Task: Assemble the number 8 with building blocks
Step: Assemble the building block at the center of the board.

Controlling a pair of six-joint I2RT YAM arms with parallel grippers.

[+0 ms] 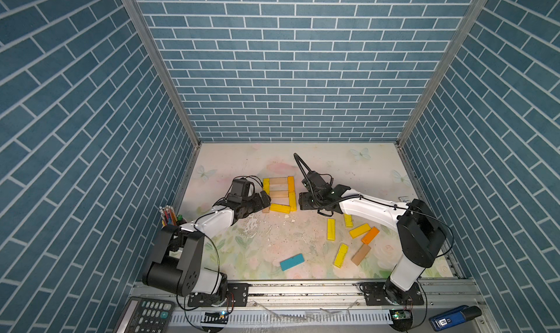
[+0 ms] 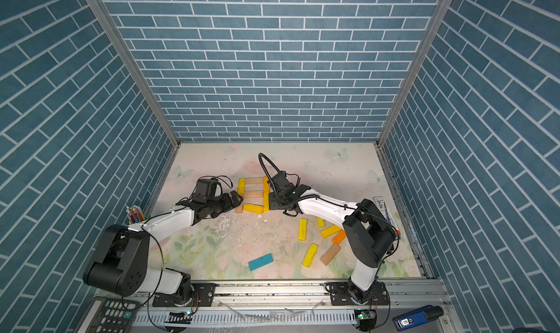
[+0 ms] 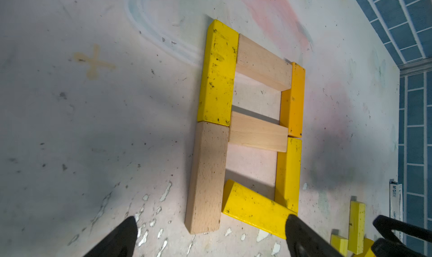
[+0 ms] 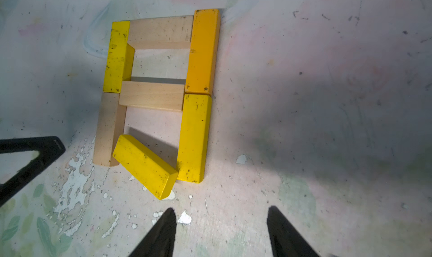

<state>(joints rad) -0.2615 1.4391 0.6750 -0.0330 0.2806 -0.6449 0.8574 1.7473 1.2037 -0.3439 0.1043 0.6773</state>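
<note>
Blocks [image 1: 278, 194] form an 8 between both jaws, spread and empty. Wrist views show its bottom yellow block [image 4: 145, 165] skewed; only top views show the teal block [image 1: 291, 262]. Surface [image 1: 230, 165] floral, chipped; walls [image 1: 288, 74] blue brick.

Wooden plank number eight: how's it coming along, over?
Left jaws and right jaws open, empty, flanking the figure. Eight of yellow, orange and tan wooden planks nearly closed; bottom yellow plank sits skewed. Spare planks lie apart, nothing in the way.
</note>
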